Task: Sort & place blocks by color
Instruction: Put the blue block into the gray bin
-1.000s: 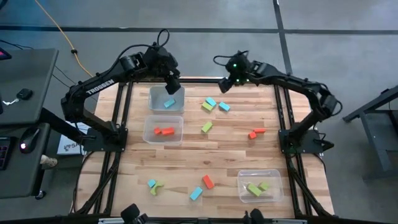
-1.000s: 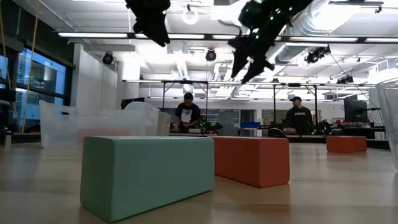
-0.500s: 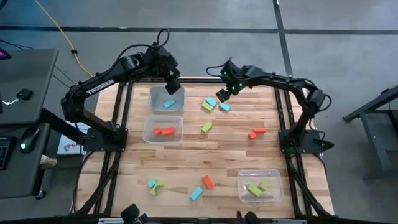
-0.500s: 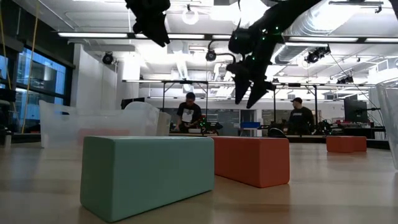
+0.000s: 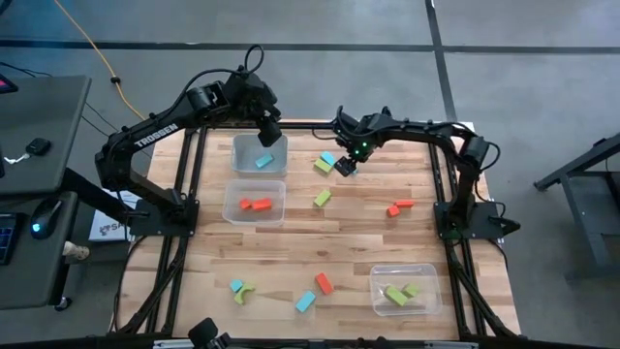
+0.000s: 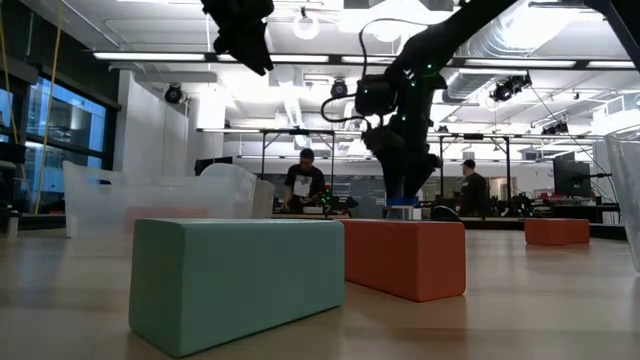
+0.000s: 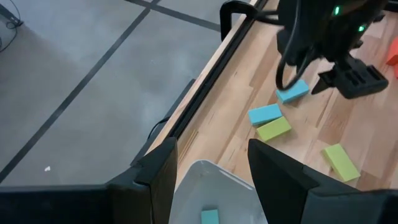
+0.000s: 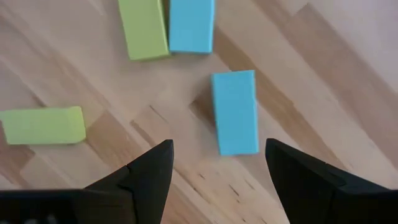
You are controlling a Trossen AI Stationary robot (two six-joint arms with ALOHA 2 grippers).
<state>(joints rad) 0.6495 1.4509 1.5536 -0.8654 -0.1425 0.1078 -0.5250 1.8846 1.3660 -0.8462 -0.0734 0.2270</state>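
My right gripper (image 8: 217, 147) is open and points down over a blue block (image 8: 235, 112) at the table's far middle. The block lies flat on the wood, just ahead of the gap between the fingers, which do not touch it (image 5: 349, 167). Beside it, another blue block (image 8: 191, 25) and a green block (image 8: 144, 28) lie side by side. A second green block (image 8: 42, 124) lies apart. My left gripper (image 7: 211, 155) hangs open and holds nothing, high over a clear bin (image 5: 260, 155) holding one blue block (image 7: 209, 216).
A clear bin (image 5: 229, 194) with red blocks stands at the left, and a bin (image 5: 426, 276) with green blocks at the near right. Two red blocks (image 5: 398, 206) lie at the right. Several blocks, among them a green arch (image 5: 246, 291), lie near the front edge.
My right gripper has come down and toward the table's near edge, tipping from a slant to point almost straight down over the blue block. Its fingers have stayed open. No block has moved.
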